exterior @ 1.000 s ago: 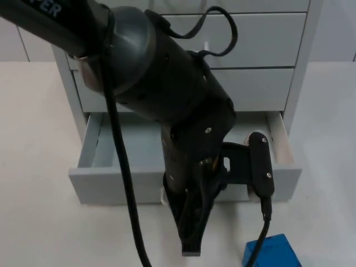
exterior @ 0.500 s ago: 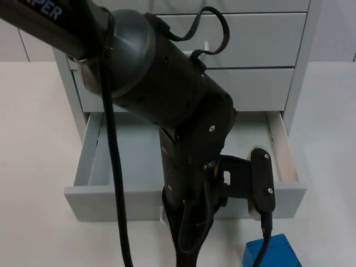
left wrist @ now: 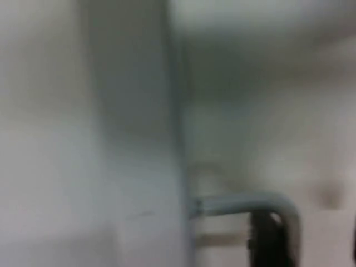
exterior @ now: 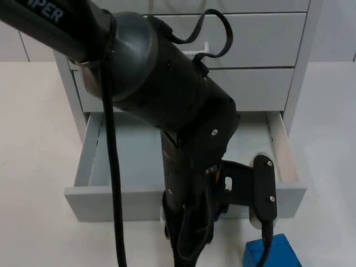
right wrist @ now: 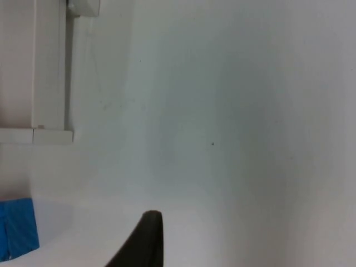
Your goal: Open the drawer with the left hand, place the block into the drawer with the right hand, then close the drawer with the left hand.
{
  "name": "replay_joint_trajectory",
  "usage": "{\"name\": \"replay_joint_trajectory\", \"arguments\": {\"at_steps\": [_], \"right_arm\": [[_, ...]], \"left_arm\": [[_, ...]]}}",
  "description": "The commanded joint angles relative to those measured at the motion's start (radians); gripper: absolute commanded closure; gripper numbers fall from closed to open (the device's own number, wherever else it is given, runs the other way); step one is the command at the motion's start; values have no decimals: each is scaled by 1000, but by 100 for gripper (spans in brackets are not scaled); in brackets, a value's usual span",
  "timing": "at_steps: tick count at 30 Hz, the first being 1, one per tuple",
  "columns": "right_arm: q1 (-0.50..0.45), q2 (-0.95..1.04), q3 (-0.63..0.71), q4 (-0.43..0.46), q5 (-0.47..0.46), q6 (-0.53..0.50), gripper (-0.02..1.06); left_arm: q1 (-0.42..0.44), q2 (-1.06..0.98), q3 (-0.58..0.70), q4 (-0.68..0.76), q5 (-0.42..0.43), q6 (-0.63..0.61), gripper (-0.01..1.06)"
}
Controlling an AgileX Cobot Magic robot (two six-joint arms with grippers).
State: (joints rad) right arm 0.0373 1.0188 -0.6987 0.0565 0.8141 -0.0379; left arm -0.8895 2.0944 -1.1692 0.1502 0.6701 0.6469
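Drawer (exterior: pixel 128 144) open, left hand (exterior: pixel 186 245) on its front, grip state unclear.

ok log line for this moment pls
drawer: open | left gripper: at handle | block: on table

white table (exterior: pixel 33 139), grey cabinet (exterior: pixel 267 39) w/ shut upper drawers

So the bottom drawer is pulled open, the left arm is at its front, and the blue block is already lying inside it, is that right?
Not quite. The bottom drawer is pulled open and the left gripper is at its front, but the blue block is not inside. The top view shows it on the white table in front of the drawer's right end.
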Motion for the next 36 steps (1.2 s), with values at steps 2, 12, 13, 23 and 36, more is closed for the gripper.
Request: {"name": "replay_joint_trajectory", "arguments": {"at_steps": [2, 12, 13, 23, 36], "right_arm": [[-4, 0, -5, 1, -8, 0, -1], [-4, 0, -5, 1, -8, 0, -1], [-4, 0, -5, 1, -8, 0, -1], [-4, 0, -5, 1, -8, 0, -1], [-4, 0, -5, 1, -8, 0, -1]], "left_arm": [[-8, 7, 9, -15, 5, 18, 47], [-8, -66, 8, -27, 12, -4, 35], [-8, -75, 8, -27, 12, -10, 35], [-8, -155, 7, -12, 93, -85, 35], [72, -420, 8, -271, 164, -108, 35]]}}
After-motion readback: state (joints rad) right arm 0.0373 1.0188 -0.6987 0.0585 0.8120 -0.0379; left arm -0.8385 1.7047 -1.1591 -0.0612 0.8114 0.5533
